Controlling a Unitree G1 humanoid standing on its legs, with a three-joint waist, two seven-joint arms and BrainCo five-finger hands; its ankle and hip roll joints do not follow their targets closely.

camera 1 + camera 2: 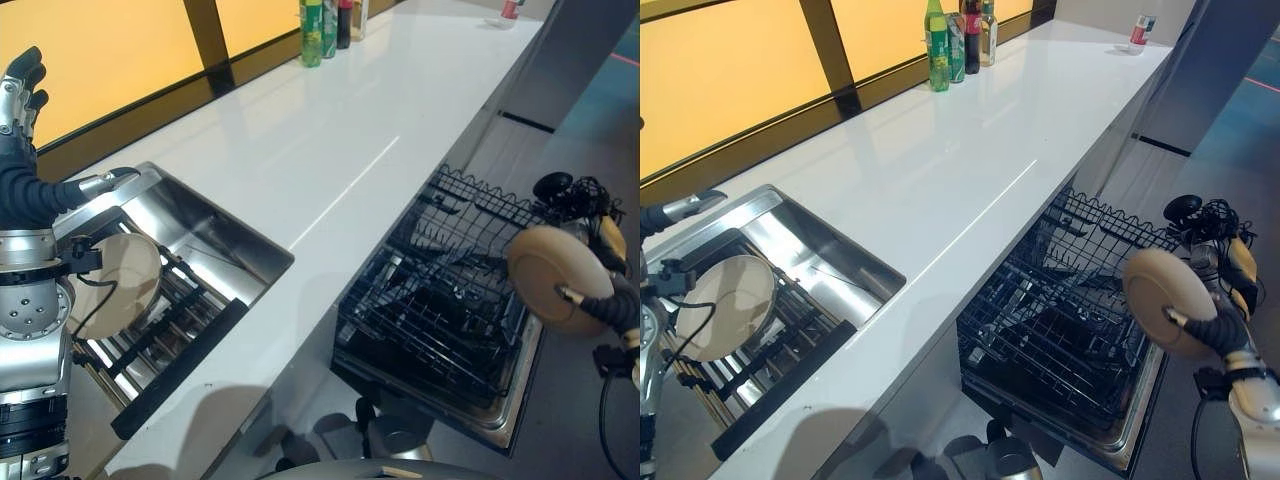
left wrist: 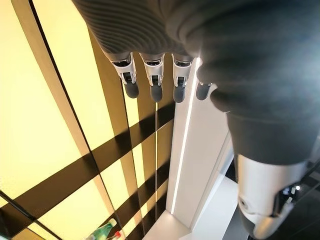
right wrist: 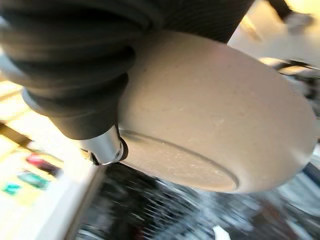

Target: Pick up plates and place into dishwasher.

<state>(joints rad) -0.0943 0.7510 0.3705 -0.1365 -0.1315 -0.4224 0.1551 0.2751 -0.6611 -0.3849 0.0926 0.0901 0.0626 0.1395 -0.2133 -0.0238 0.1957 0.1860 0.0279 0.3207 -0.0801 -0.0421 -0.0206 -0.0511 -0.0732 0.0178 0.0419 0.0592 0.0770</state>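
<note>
The right hand [image 1: 1215, 330] was mostly hidden behind its beige plate [image 1: 1165, 302], so its fingers could not be read. The rack's [image 1: 1060, 330] contents were too dark to tell apart.

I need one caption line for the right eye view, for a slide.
Right hand holds a round beige plate beside the open dishwasher's black wire rack; another beige plate stands in the steel sink.
</note>
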